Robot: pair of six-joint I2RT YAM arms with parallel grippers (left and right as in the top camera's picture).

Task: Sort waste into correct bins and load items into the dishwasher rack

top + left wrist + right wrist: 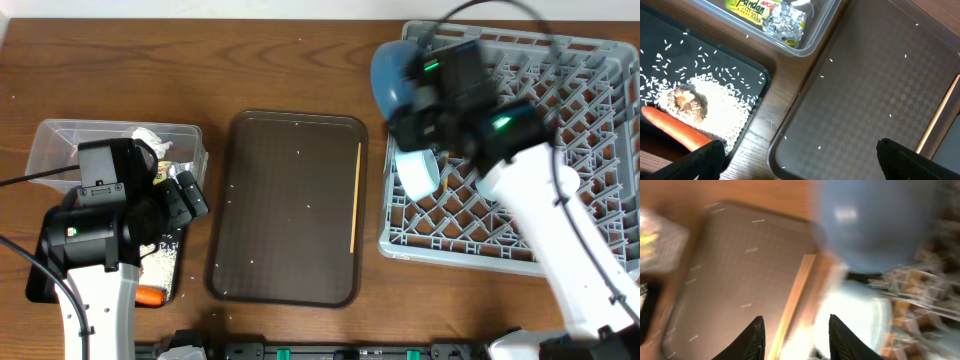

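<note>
My left gripper [800,165] hangs open and empty over the gap between the black tray [757,75] and the brown serving tray. Loose rice [722,107], a brown lump [687,102] and the carrot [675,127] lie in the black tray. The clear tub [810,47] holds the green-yellow packet [752,7] and the silver wrapper [785,22]. My right gripper [797,340] is open with nothing between its fingers, in a blurred view, above the chopsticks [797,295] and beside the light blue cup [860,315]. The blue plate [395,75] and that cup [418,172] sit at the left edge of the grey rack [580,120].
The dark brown serving tray [290,210] lies mid-table with a few rice grains on it and the chopsticks [355,195] along its right rim. The left arm [95,235] covers much of the black tray. Bare wooden table [200,60] runs along the back.
</note>
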